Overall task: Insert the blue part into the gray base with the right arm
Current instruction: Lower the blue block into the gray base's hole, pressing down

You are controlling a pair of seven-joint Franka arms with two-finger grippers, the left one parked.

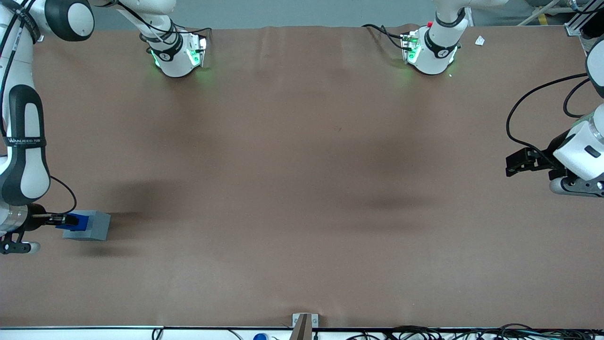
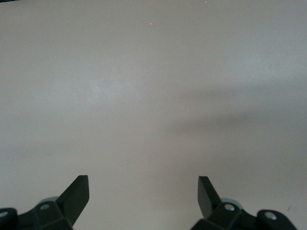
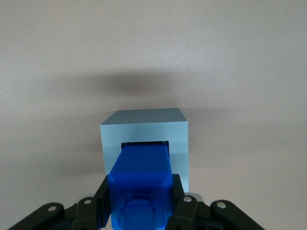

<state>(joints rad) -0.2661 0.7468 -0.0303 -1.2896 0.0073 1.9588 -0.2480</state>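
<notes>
From the front camera, my white jointed right arm (image 1: 22, 141) with black inlay panels reaches down at the working end of the brown matte surface (image 1: 302, 189). My black two-finger claw (image 1: 60, 219) points down, closed on the small bright blue plastic block (image 1: 78, 221). The light gray boxy plastic base (image 1: 93, 226) hangs above the surface directly below my claw, and the blue block's forward end meets it on the face turned toward the claw.

From my own wrist camera, my claw (image 3: 141, 203) grips the blue block (image 3: 141, 179) by its two sides, one black finger (image 3: 106, 196) pressed to each flank. The block runs straight out from between the fingers into the square recess of the gray base (image 3: 144, 127). Its leading end sits inside the opening, with a thin dark gap showing along the recess edge; the rest of the block stands out of the base toward my claw. The base is held up off the surface.

The parked arm's wrist camera shows only bare surface (image 2: 153, 96).
</notes>
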